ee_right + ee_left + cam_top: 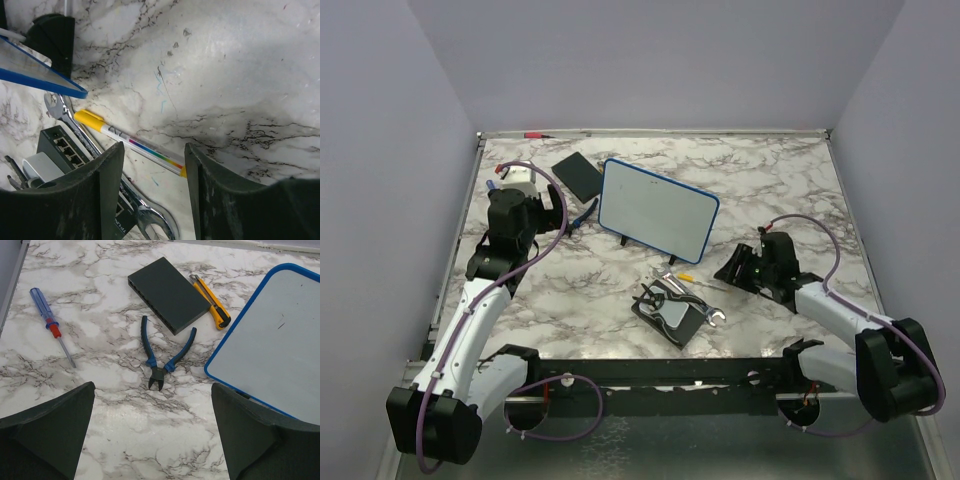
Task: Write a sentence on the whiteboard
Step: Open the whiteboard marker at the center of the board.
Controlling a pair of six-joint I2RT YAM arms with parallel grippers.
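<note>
Pickup stage, I judge: the right hand (154,167) is approaching the yellow-capped marker (131,142) lying on the tabletop (240,75), fingers part-open, nothing gripped — next, close squarely on the barrel. The left hand (155,440) gapes wide, empty. The whiteboard (658,208) stands upper centre of the overhead view — seemingly blank.

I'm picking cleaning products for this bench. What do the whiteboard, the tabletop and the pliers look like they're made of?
Whiteboard: smooth, slightly glossy white panel, probably coated steel or melamine, in a blue plastic-looking rim.
Tabletop: marble-patterned with a soft sheen. It looks more like laminate or film than real stone, though that stays open.
Pliers: dark metal head, blue rubbery-looking handle sleeves.
</note>
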